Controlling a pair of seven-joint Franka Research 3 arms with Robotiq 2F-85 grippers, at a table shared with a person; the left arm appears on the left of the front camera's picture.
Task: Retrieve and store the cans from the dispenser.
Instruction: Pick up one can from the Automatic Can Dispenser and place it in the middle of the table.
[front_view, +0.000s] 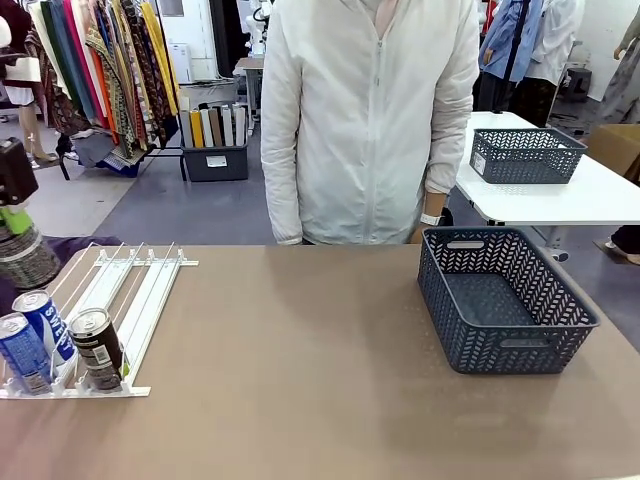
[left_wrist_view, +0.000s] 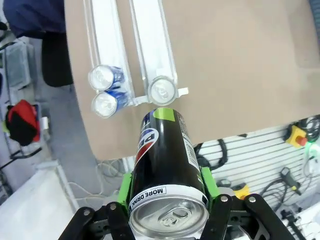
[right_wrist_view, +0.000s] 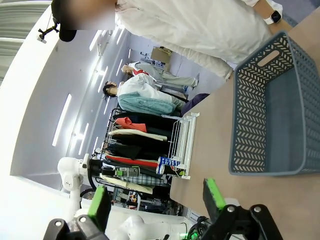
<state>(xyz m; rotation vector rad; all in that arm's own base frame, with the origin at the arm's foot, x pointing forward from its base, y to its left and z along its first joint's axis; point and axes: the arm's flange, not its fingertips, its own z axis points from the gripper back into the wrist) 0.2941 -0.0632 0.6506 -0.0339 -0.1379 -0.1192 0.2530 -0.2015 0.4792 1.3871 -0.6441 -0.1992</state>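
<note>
Left gripper (left_wrist_view: 167, 191): clamped on one black can (left_wrist_view: 166, 150), with a green pad pressed to each side of the body just below the silver top. The label carries a red, white and blue logo and a green patch, and the pull tab is unopened. The can is raised clear of the tabletop, at the left edge of the front view, beside the dispenser and not touching it.

Right gripper (right_wrist_view: 156, 197): fingers apart with nothing between them, held off the tabletop.

Dispenser (front_view: 140, 290): white rack of long parallel rails, lying flat on the left part of the brown table (front_view: 300, 400). Its lanes run from the person's side toward the robot's side.

Contents of the dispenser: three cans, upright, all at the near end.
- Two blue cans (front_view: 45, 322) with white lettering stand in the left lanes, one just in front of the other.
- One dark brown can (front_view: 97, 348) stands in the lane to their right, close beside them.

Basket (front_view: 505, 300): dark grey lattice with slot handles at both ends. It stands on the right part of the table, well apart from the dispenser.

Person (front_view: 370, 120): in a white zipped jacket, standing at the far side of the table, with a wristwatch (front_view: 431, 218) on the arm nearer the basket.

Second basket (front_view: 525, 155): similar lattice, on a white table behind.
</note>
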